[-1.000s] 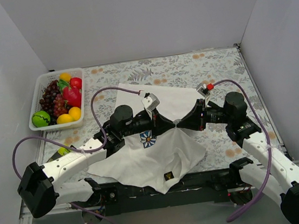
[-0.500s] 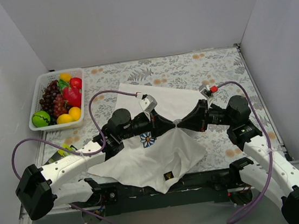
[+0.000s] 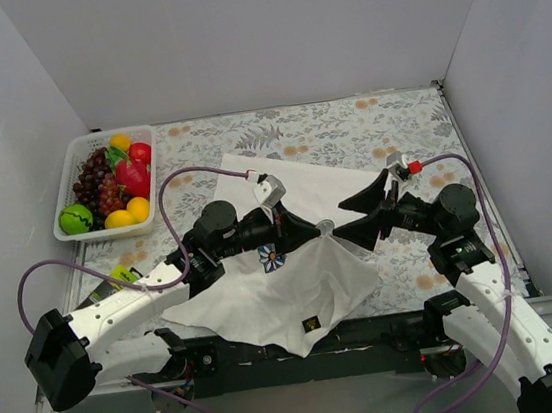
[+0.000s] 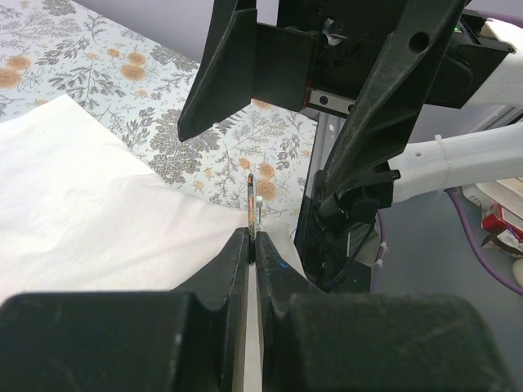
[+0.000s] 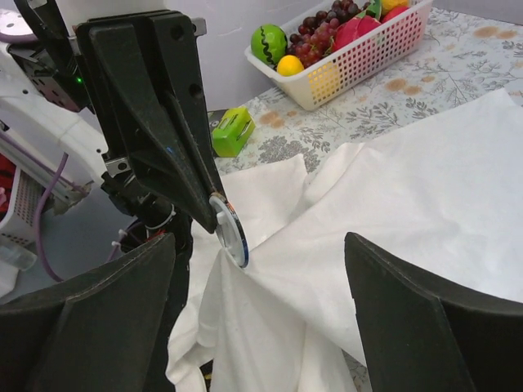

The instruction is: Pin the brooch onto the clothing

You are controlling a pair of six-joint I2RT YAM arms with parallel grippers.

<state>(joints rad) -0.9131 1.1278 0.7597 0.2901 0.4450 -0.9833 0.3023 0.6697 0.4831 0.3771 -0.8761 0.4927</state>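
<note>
Nearest you, the T-shirt (image 3: 268, 303) lies rumpled on the table (image 3: 347, 127), its black-gold label (image 3: 313, 324) at the near edge and the flower print (image 3: 272, 258) just behind. Your left gripper (image 3: 316, 230) is clamped tight on the brooch (image 5: 231, 229), which stands on edge with a peak of shirt cloth gathered against it. Your right gripper (image 3: 339, 222) faces it just beside, jaws spread wide, holding nothing. At the far left sits the fruit basket (image 3: 65, 207)

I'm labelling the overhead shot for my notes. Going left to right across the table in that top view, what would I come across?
fruit basket → blue-and-white flower print → left tool → right tool
</note>
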